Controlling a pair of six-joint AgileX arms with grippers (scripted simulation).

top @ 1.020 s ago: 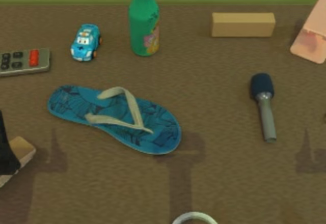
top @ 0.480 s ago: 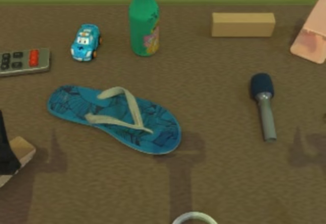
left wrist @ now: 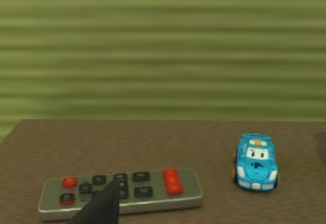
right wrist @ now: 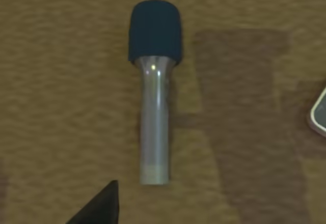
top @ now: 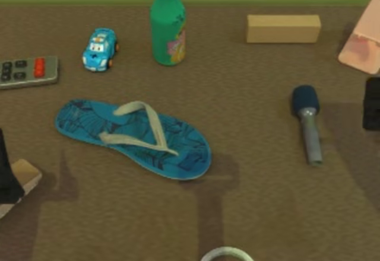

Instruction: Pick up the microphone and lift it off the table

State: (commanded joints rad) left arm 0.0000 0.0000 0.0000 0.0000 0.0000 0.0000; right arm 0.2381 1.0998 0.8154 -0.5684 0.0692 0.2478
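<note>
One microphone [top: 307, 124] lies flat at the right of the top view on the rough brown table [top: 249, 213], navy foam head toward the green-striped far edge, slim grey handle toward me, bare carpet-like surface all round it. My right gripper [top: 371, 104] shows at the right edge, jaw state I cannot tell. One blue flip-flop [top: 133, 136] lies centre-left, one remote [top: 28, 71] upper left; my left gripper [top: 6, 175] sits lower left, jaw state likewise unclear.
</note>
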